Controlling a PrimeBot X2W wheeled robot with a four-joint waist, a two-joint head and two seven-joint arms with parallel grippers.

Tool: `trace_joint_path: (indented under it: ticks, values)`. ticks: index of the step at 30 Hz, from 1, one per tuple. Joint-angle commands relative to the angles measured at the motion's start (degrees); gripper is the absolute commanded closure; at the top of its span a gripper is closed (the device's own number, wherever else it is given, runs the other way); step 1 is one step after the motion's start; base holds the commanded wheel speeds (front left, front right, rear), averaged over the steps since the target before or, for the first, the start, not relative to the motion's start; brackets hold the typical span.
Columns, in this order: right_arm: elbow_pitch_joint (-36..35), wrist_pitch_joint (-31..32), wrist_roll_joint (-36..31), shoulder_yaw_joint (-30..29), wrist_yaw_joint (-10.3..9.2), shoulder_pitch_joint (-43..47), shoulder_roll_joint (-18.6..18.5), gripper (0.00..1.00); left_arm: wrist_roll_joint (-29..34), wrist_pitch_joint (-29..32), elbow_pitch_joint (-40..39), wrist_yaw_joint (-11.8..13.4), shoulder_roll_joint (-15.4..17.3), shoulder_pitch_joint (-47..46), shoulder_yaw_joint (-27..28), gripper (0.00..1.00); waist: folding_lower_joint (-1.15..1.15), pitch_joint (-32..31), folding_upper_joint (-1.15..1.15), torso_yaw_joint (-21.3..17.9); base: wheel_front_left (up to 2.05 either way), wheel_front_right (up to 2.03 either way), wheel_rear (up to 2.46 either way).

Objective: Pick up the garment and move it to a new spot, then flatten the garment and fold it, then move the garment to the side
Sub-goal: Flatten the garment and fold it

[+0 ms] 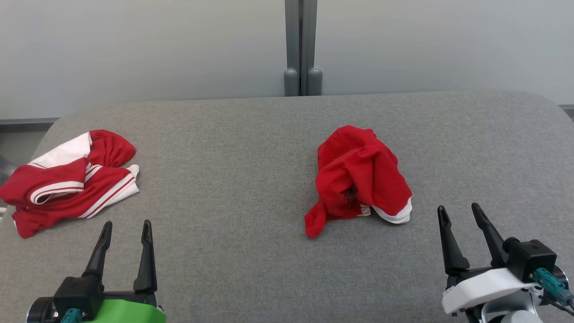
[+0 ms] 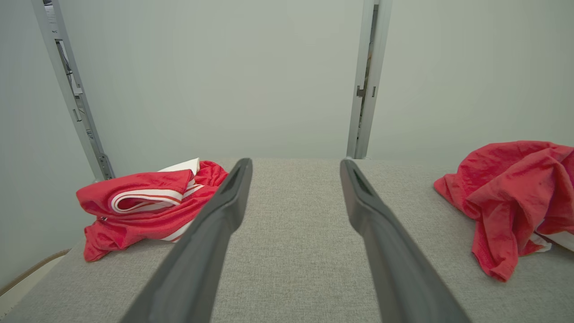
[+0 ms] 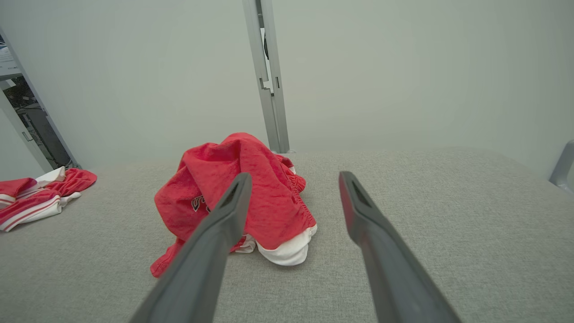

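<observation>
Task seemingly at its outset: crumpled red garment with white hem (image 1: 358,175) lying untouched right of centre on the grey fabric-covered desk (image 1: 233,134), left claw (image 1: 127,223) and right claw (image 1: 458,206) both spread and empty near the front edge; picking up, flattening, folding and setting aside all remain.

Left wrist view's edge crops the garment (image 2: 511,197).
</observation>
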Motion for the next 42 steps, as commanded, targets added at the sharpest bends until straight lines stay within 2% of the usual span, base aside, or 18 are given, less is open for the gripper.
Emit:
trace_joint_path:
  ticks: [1, 16, 28, 34, 42]
  values:
    - [0.18, -0.12, 0.07, -0.08, -0.04, -0.22, -0.19, 0.0, 0.77, -0.03, 0.07, -0.2, -0.11, -0.47, 0.27, 0.0, 0.0, 0.04, 0.0, -0.02, 0.0, 0.0, 0.0]
    - [2.03, -0.6, 0.18, -0.02, -0.05, -2.15, -1.55, 0.0, 1.55, -0.03, 0.13, -0.48, -0.89, -1.08, 0.34, 0.0, 0.0, 0.84, 0.0, 0.37, 0.0, 0.0, 0.0]
    - [7.58, -0.67, 0.15, 2.11, -0.04, -11.76, -7.04, 0.0, 2.33, -0.03, 0.55, -0.88, -1.86, -2.82, -0.66, 0.0, 0.0, 3.24, 0.0, 2.51, 0.0, 0.0, 0.0]
    - [13.55, -0.81, 1.03, 2.5, -0.05, -16.83, -9.51, 0.0, 3.02, -0.03, 0.43, -1.01, -2.83, -4.62, -1.68, 0.0, 0.0, 6.29, 0.0, 4.51, 0.0, 0.0, 0.0]
    - [24.05, -1.84, 2.32, 3.8, -0.05, -21.23, -10.57, 0.0, 3.81, -0.03, 0.34, -0.99, -3.74, -6.57, -2.68, 0.0, 0.0, 9.79, 0.0, 6.67, 0.0, 0.0, 0.0]
